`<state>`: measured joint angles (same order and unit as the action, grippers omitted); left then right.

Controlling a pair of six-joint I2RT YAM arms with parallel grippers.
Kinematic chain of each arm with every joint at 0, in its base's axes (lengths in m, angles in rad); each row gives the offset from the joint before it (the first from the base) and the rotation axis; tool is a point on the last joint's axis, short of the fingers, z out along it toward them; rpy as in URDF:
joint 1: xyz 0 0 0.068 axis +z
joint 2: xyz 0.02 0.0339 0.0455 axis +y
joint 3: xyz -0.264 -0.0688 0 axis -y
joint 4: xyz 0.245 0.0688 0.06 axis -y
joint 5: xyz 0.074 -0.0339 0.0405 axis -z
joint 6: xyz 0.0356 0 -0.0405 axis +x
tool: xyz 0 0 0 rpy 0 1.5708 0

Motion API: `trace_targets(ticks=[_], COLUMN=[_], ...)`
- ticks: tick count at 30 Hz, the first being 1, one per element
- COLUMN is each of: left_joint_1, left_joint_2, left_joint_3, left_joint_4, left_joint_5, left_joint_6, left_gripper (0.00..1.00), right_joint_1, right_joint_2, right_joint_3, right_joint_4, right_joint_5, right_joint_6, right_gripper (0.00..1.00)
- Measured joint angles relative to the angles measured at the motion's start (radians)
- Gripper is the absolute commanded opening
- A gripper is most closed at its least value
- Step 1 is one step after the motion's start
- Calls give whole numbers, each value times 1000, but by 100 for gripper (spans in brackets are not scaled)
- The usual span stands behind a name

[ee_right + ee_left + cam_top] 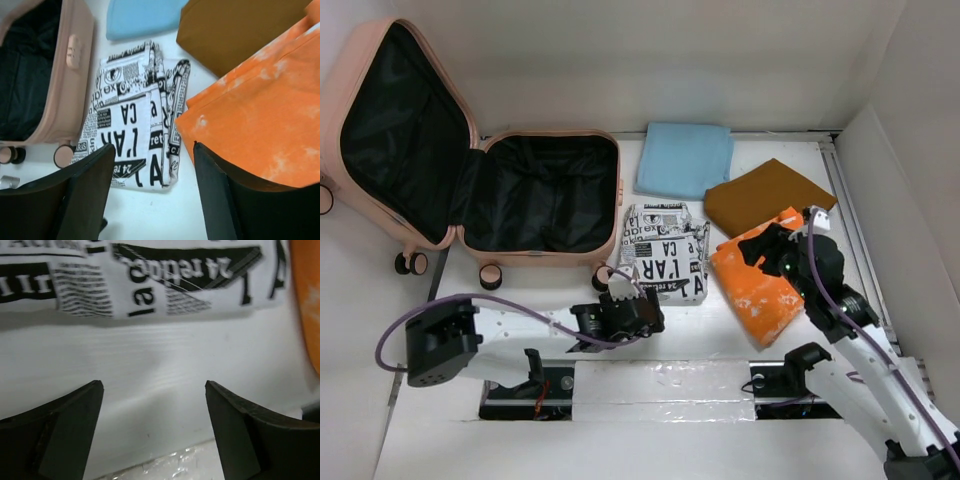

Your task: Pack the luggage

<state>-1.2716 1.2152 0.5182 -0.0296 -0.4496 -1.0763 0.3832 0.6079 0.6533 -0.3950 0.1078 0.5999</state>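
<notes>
The luggage (552, 255), a salmon-pink suitcase with black lining, lies open at the back left, lid propped up; its shell shows in the right wrist view (65, 85). A folded newsprint-pattern cloth (665, 252) lies just right of it. My left gripper (632, 296) is open, low over the table just short of that cloth's near edge (150, 285), nothing between the fingers. My right gripper (758, 247) is open above the orange folded cloth (765, 290), which fills the right of the right wrist view (260, 125).
A light blue folded cloth (685, 158) and a brown folded cloth (765, 195) lie at the back. White walls enclose the table on the far side and right. A strip of clear tape (200, 462) runs along the near table edge.
</notes>
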Motion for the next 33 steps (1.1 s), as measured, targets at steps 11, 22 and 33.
trace_targets(ticks=[11, 22, 33], left_joint_1=[13, 109, 158], left_joint_2=[-21, -14, 16], left_joint_3=[-2, -35, -35], left_joint_4=[-39, 40, 126], left_joint_5=[-151, -152, -123], left_joint_6=[-255, -258, -209], left_gripper=[87, 85, 85], right_joint_1=[86, 77, 84], right_joint_2=[409, 1003, 1122], right_joint_3=[-43, 224, 255], right_joint_4=[216, 373, 409], right_joint_5=[-165, -63, -5], right_joint_6=[8, 43, 117], right_gripper=[74, 75, 19])
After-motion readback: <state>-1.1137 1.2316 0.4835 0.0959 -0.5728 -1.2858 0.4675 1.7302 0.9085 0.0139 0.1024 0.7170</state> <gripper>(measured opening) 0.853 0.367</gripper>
